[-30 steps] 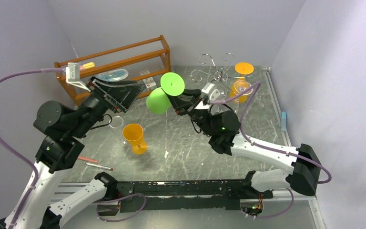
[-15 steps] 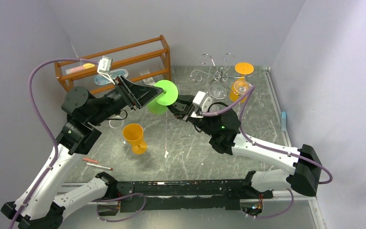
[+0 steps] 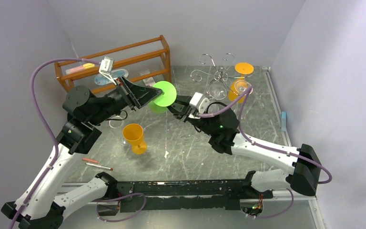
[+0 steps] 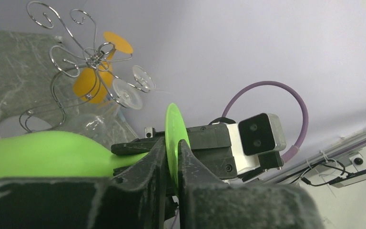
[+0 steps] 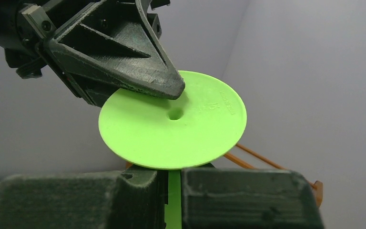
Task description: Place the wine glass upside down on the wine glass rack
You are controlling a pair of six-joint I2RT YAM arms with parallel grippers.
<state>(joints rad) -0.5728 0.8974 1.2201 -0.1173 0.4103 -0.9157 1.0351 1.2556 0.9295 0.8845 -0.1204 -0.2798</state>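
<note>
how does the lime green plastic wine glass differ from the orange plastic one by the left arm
The lime green plastic wine glass is airborne and tipped sideways; the orange plastic wine glass stands upright on the grey marbled table. The left gripper pinches the green one's foot, the right gripper its stem; the orange one is untouched. Both are stemmed.

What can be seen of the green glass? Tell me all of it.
The green glass is bright, opaque and looks like plastic. It has a flat round foot with a small centre dimple and raised lettering, a thin stem and a rounded bowl. It hangs in the air over the table, roughly on its side. The left hand pinches the foot's edge, and the right hand is shut on the stem.
</note>
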